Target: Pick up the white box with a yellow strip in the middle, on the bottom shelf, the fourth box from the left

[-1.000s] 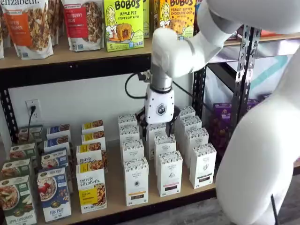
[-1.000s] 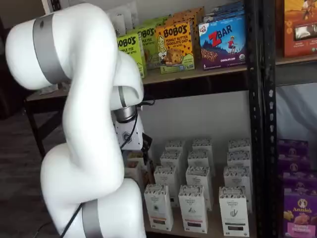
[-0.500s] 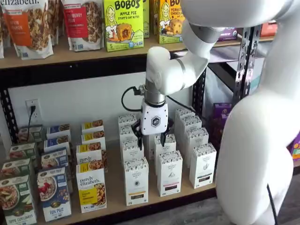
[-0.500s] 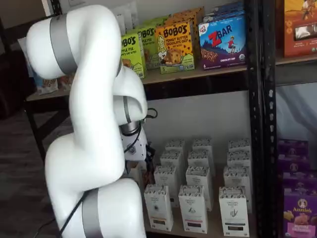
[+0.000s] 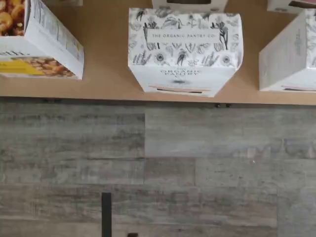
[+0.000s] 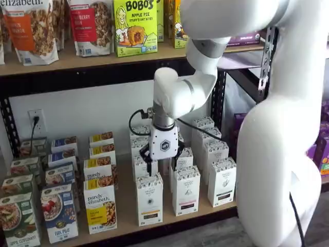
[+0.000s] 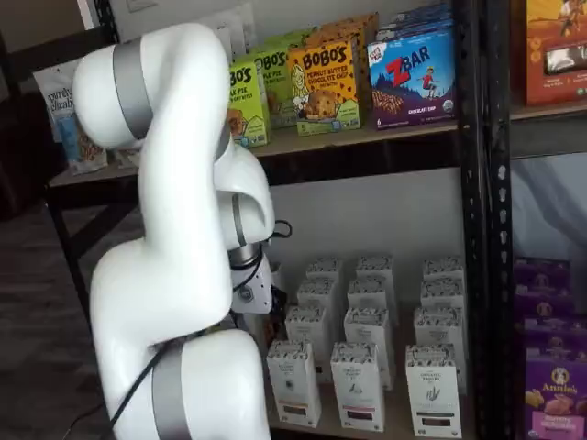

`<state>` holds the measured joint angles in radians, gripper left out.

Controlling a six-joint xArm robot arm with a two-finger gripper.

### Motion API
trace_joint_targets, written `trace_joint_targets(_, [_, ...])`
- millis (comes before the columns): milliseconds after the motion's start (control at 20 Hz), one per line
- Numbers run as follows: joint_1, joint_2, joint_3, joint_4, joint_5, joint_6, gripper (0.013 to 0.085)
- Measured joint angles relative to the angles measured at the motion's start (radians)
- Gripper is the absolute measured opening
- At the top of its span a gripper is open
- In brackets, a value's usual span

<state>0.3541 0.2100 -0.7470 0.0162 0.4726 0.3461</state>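
Gripper (image 6: 160, 163) poised in front of the front row of white cartons.
Hangs out in front of the white box (image 6: 149, 199) at the bottom shelf's (image 6: 126, 206) front edge, with floor under the wrist camera (image 5: 183, 52); black fingers (image 6: 149, 166) seen apart, with a gap between them, holding nothing.

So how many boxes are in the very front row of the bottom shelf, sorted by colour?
White cartons: 3
Yellow-and-white "purely elizabeth" box: 1
Blue box: 1
Green box: 1
Total: 6
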Motion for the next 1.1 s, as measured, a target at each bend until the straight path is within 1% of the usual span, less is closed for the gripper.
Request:
trace_joint_targets(250, [0.004,0.083,-0.048,0.029,-0.021,-0.023,0.085])
trace_joint_targets(400, [0.004,0.129,-0.08,0.068,-0.031,-0.058,0.085])
trace_joint_targets(450, [0.004,0.144,-0.093,0.073,-0.032,-0.062,0.085])
trace_joint_targets(750, [0.002,0.241,-0.181,0.066,-0.019,-0.057,0.085])
trace_joint_targets(1100, [-0.014,0.356,-0.279,0.075,-0.052,-0.083,0.085])
